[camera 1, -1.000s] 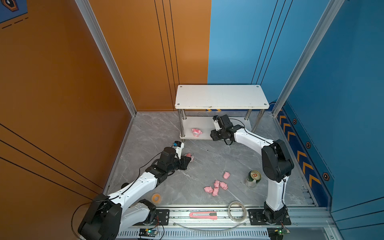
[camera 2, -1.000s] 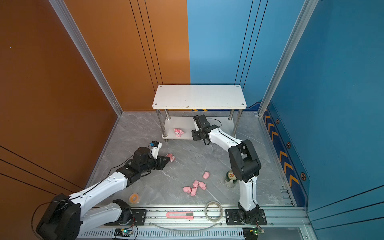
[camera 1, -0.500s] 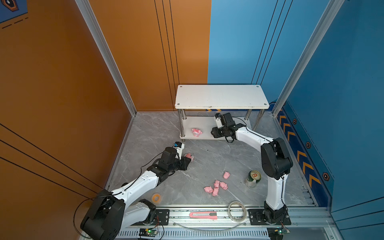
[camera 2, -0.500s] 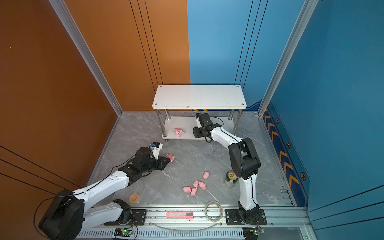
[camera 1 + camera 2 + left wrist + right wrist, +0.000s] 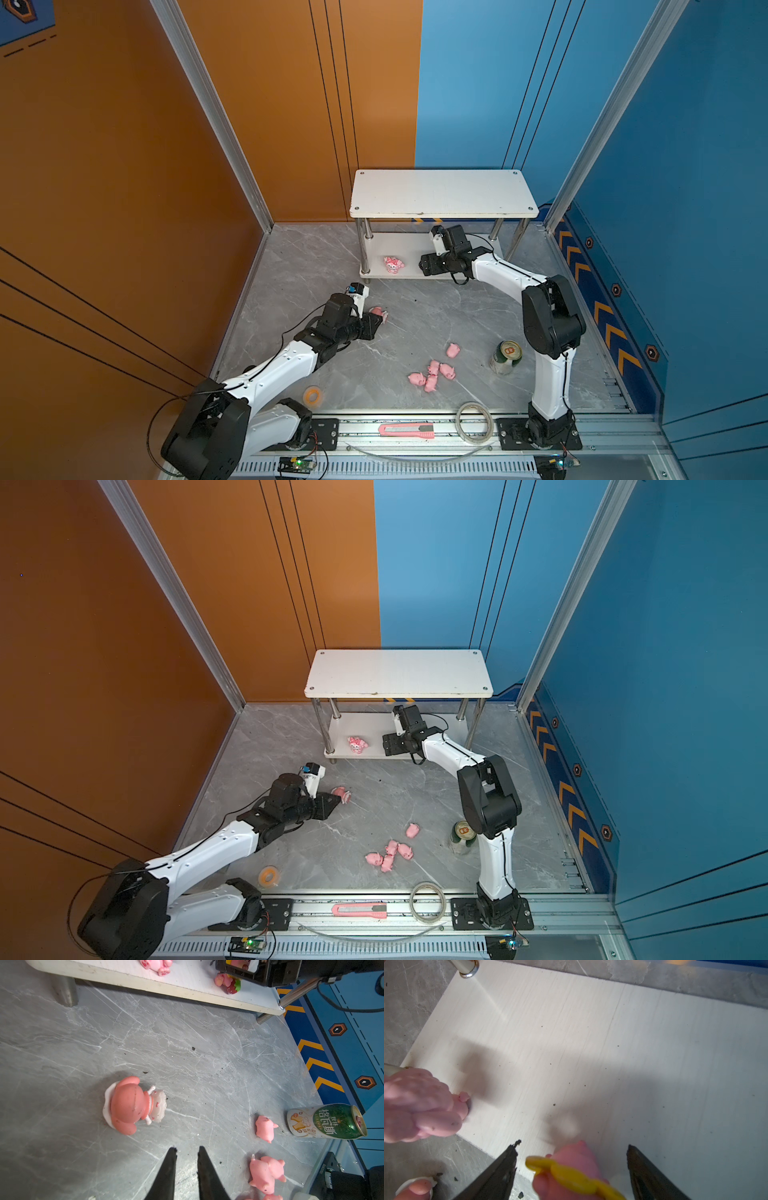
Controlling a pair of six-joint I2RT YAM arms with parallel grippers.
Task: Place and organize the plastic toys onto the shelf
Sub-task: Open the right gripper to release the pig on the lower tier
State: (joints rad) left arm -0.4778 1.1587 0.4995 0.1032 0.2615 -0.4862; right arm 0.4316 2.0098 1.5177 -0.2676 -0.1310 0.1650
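1. My left gripper (image 5: pixel 187 1148): the jaws are nearly together with only a thin gap, and nothing is in them. The tips are low over the grey floor.
2. The pink-white figurine (image 5: pixel 129 1105) lies toppled on the floor, apart from my tips. It is a little ahead of them and off to the side that faces the shelf (image 5: pixel 440 214), as both top views show.
3. The toy's long axis, from head to skirt, runs crosswise to the way my fingers point. I judge the next move needs wider jaws and a turn or sidestep toward the toy before closing.
4. My left arm leans out to the left from its base and doubles back at the elbow toward the toy, with the wrist about level. This arm is much nearer the toy; the other is well apart, at the shelf.
5. My right gripper (image 5: pixel 573 1145): the jaws stand wide apart. The yellow sunflower-faced figurine (image 5: pixel 571 1176) sits between them at the front edge of the lower tier (image 5: pixel 591 1043), with a gap on either side, so I have no hold on it.
6. My right arm rises upright from its base, and the forearm reaches down to the lower tier.
7. The white-pink figurine (image 5: pixel 392 264) stands on that tier, toward its left end.
8. The five pigs (image 5: pixel 432 374) lie on the floor near the green can (image 5: pixel 505 356), not yet shelved.
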